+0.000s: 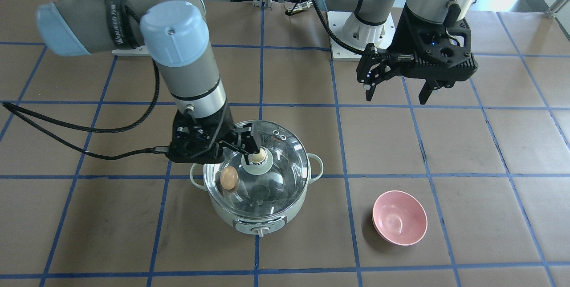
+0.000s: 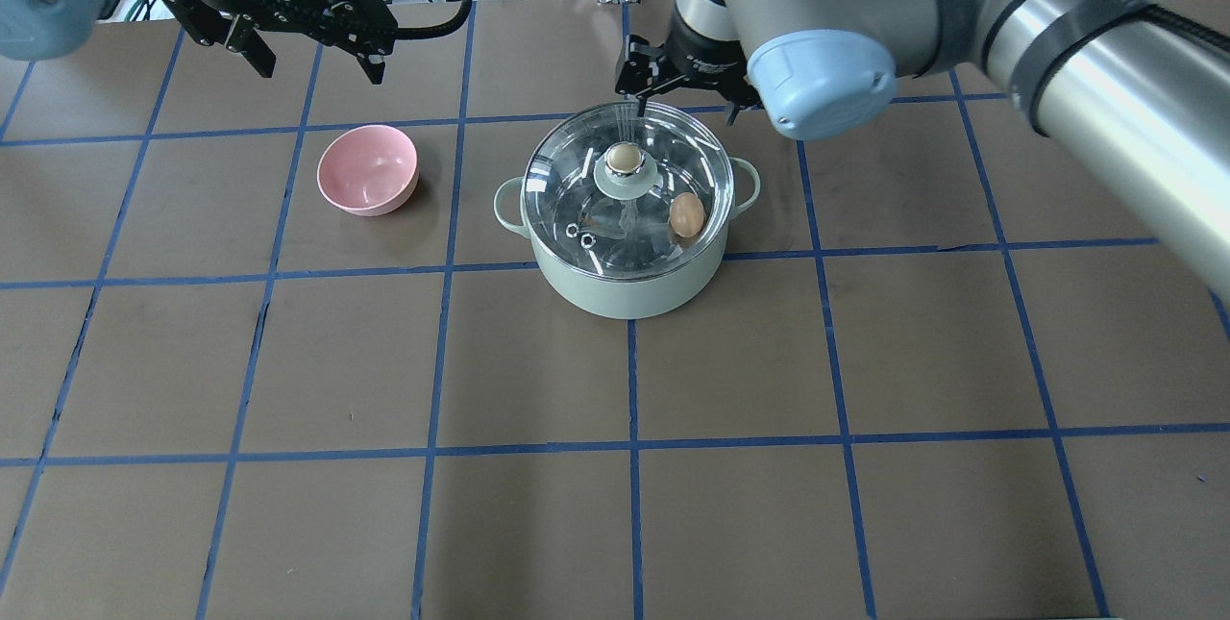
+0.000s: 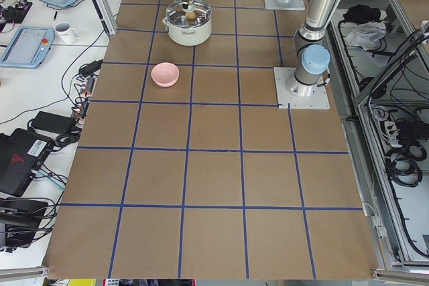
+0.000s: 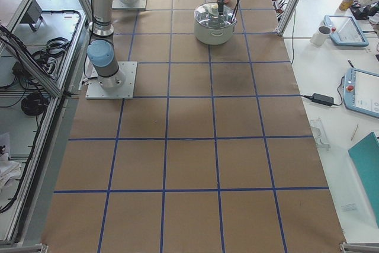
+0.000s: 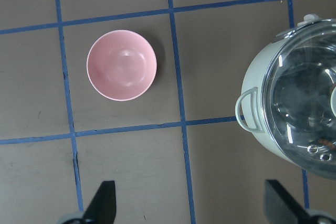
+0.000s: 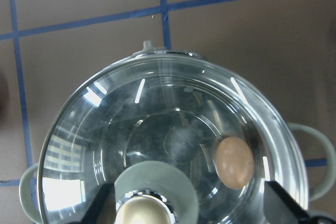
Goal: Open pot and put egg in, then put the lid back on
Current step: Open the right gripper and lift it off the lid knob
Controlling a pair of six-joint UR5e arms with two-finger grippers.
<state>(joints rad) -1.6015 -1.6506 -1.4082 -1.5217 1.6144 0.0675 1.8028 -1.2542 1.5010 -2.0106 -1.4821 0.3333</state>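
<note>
The mint-green pot stands on the table with the glass lid seated on it. The tan egg lies inside the pot under the glass and also shows in the overhead view and the right wrist view. My right gripper is open just above the lid, its fingers wide apart on either side of the beige knob and not touching it. My left gripper is open and empty, raised over the table away from the pot.
A pink bowl stands empty on the table beside the pot, below my left gripper; it also shows in the left wrist view. The brown table has blue tape grid lines. Both arm bases are at the back edge.
</note>
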